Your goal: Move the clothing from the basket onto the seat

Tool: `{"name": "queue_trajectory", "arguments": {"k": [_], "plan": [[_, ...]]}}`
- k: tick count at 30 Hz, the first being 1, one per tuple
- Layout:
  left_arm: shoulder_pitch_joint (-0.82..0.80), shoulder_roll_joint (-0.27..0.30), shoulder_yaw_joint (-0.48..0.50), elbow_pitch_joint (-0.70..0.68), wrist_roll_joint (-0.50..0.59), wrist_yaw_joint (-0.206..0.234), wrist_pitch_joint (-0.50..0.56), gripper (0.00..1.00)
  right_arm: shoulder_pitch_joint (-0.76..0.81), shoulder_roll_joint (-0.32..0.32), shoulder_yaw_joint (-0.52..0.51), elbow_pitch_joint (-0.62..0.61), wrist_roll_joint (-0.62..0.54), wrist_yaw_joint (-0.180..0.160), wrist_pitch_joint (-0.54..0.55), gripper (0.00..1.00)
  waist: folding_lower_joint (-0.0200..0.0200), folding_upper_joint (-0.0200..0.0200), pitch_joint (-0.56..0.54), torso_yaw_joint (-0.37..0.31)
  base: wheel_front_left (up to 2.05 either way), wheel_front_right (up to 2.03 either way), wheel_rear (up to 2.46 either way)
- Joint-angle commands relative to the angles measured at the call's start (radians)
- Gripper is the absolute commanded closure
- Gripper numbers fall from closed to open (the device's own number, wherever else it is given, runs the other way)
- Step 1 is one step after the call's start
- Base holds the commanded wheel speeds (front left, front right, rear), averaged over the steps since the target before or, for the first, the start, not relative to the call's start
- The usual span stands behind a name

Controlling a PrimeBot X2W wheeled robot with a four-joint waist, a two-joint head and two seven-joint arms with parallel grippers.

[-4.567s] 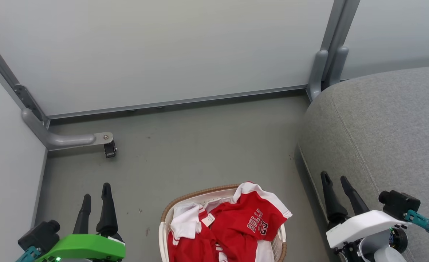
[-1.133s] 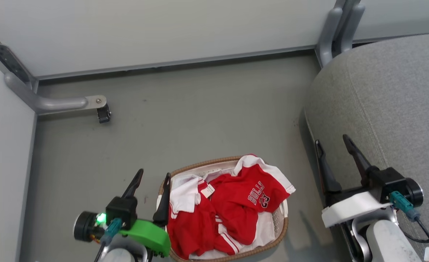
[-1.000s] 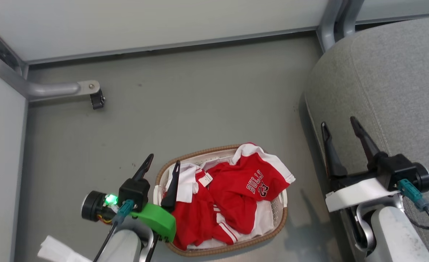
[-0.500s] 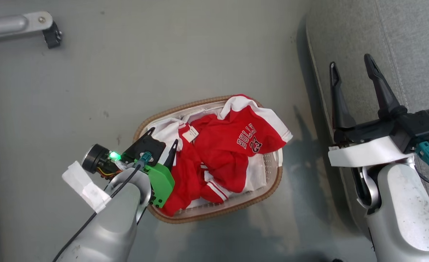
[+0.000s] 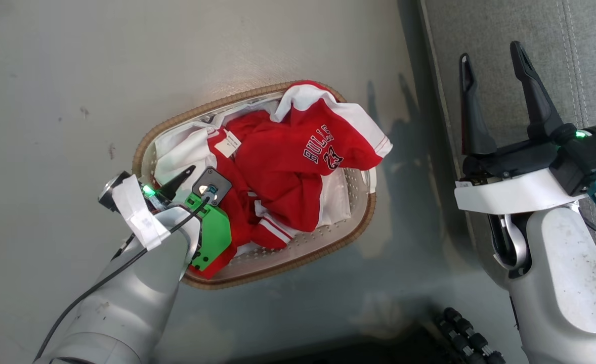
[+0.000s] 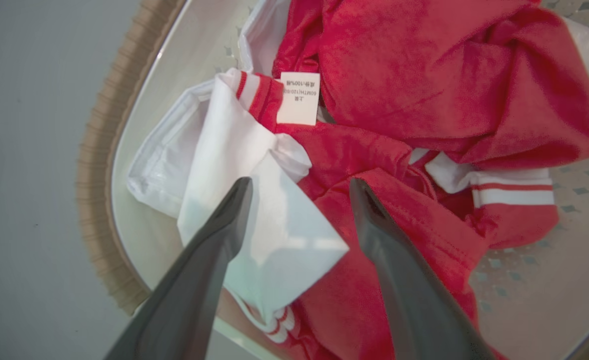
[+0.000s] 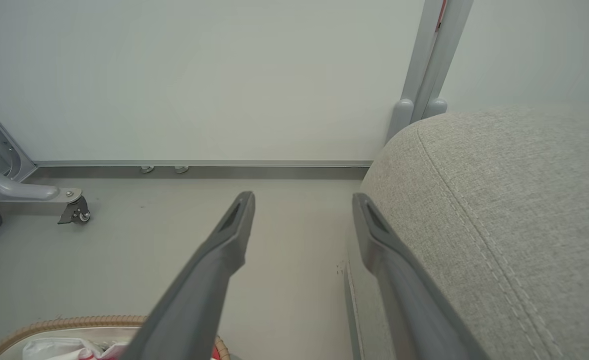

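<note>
Clothing (image 5: 298, 167) lies heaped in the basket (image 5: 298, 260): red jerseys with white trim. All of it is inside, apart from a white-edged hem draped over the rim at 2 o'clock in the head view. The "BULLS 23" shirt (image 5: 323, 151) tops the pile toward 1 o'clock. A white panel (image 6: 254, 220) and a label (image 6: 298, 97) sit toward 10 o'clock.

The fabric looks light, thin and limp. It will probably stretch, trail and drag a neighbour along rather than lift as one piece. A pinch on a thick bunched fold should hold better than one on a flat single layer, and the red fold (image 6: 399, 220) beside the white panel offers that bulk.

Over the pile, at 8 o'clock within the basket, the left hand (image 6: 300, 182) is released, fingers spread. Its tips straddle the line between white panel and red fold, and I cannot tell whether they touch the cloth.

At 3 o'clock from the basket the right hand (image 5: 490, 50) is released too, fingers wide and empty, above the near edge of the seat (image 5: 591, 55). The seat runs from 1 to 4 o'clock near the basket, with a strip of floor (image 5: 75, 76) between them.
</note>
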Motion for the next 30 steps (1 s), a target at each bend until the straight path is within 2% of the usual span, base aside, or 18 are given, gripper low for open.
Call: {"name": "queue_trajectory", "arguments": {"k": [1, 9, 15, 16, 18, 19, 24, 30], "plan": [[-0.022, 0.014, -0.004, 0.01, 0.008, 0.015, 0.012, 0.0, -0.016, -0.003, 0.003, -0.005, 0.01, -0.001, -0.002, 0.0, -0.0002, 0.0, 0.052, -0.033, 0.0, 0.0, 0.0], [-0.051, 0.041, -0.004, 0.033, 0.004, 0.105, 0.075, 0.0, -0.036, -0.003, 0.024, -0.006, 0.018, -0.001, -0.002, 0.0, -0.0002, 0.0, 0.076, -0.049, 0.0, 0.0, 0.0], [-0.043, 0.044, 0.001, 0.039, -0.014, 0.119, 0.115, 0.0, -0.037, -0.003, 0.036, 0.001, 0.025, -0.001, -0.002, 0.0, -0.0002, 0.0, 0.078, -0.057, 0.0, 0.0, 0.0], [-0.041, 0.043, 0.0, 0.039, -0.017, 0.12, 0.12, 0.24, -0.036, -0.003, 0.037, 0.003, 0.026, -0.001, -0.002, 0.0, -0.0002, 0.0, 0.076, -0.058, 0.0, 0.0, 0.0], [-0.036, 0.039, -0.001, 0.04, -0.022, 0.118, 0.131, 0.85, -0.033, -0.003, 0.04, 0.006, 0.025, -0.001, -0.002, 0.0, -0.0002, 0.0, 0.072, -0.06, 0.0, 0.0, 0.0], [-0.03, 0.036, 0.0, 0.041, -0.029, 0.115, 0.136, 1.0, -0.032, -0.003, 0.041, 0.007, 0.026, -0.001, -0.002, 0.0, -0.0002, 0.0, 0.07, -0.06, 0.0, 0.0, 0.0], [-0.014, 0.032, -0.005, 0.042, -0.042, 0.105, 0.144, 1.0, -0.017, -0.003, 0.046, 0.016, 0.022, -0.001, -0.002, 0.0, -0.0002, 0.0, 0.043, -0.06, 0.0, 0.0, 0.0], [0.01, 0.024, -0.002, 0.041, -0.071, 0.094, 0.097, 1.0, -0.002, -0.003, 0.051, 0.031, 0.014, -0.001, -0.002, 0.0, -0.0002, 0.0, -0.012, -0.05, 0.0, 0.0, 0.0]]}}
